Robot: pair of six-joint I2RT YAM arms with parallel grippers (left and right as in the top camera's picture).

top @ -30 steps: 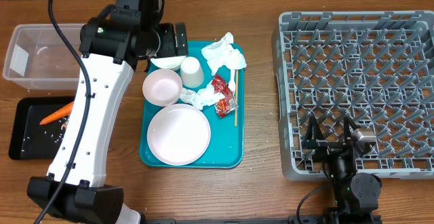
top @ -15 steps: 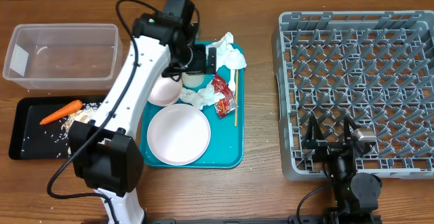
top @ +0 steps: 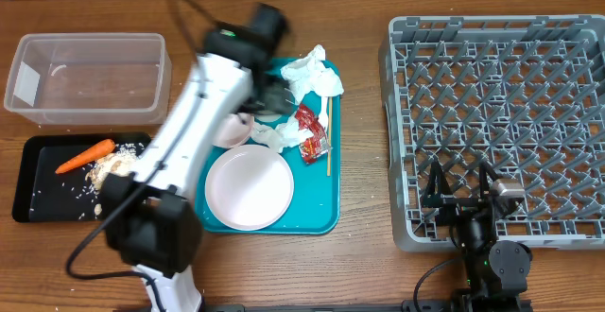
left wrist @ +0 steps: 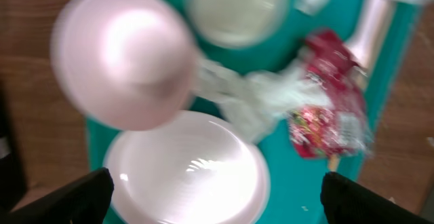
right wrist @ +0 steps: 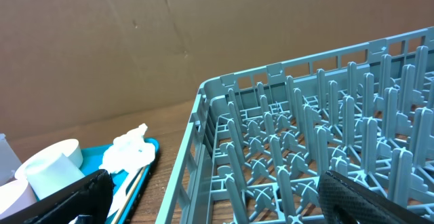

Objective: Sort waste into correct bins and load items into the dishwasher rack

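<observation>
left claw point(left wrist: 217, 200): hanging over the dishes in the upper middle of the overhead frame. Its fingers are spread wide with nothing between them, and the whole arm is looking pretty blurry from above.
right claw point(top: 458, 184): sitting in the lower right of the overhead frame, right at the bottom edge of the dishwasher rack point(top: 501, 95). Its jaws are also gaping wide and gripping nothing.
dishwasher rack: taking up the whole right side, with no dishes showing between its pegs.
clear tub point(top: 90, 36): sitting in the upper left, and I can't really tell what's inside it.
black tray point(top: 38, 199): lying just below the tub, carrying the carrot point(top: 85, 156) with the crumbs point(top: 106, 168) piled right beside it.
teal tray point(top: 317, 203): sitting in the middle, holding all the white stuff.
plate point(top: 249, 187): lying at the bottom end of the teal tray.
bowl point(left wrist: 125, 54): sitting just above the plate, half hidden under the arm from overhead.
cup point(left wrist: 237, 7): showing at the top of the left wrist view, next to the bowl.
napkins point(top: 312, 74): bunching up at the tray's top right corner, with another wad point(top: 279, 135) between the bowl and the wrapper.
red wrapper point(top: 310, 130): lying right of that wad, touching it.
fork point(left wrist: 371, 20): peeking in as a blurry pale handle above the wrapper.
stick point(top: 328, 161): lying along the tray's right edge.
</observation>
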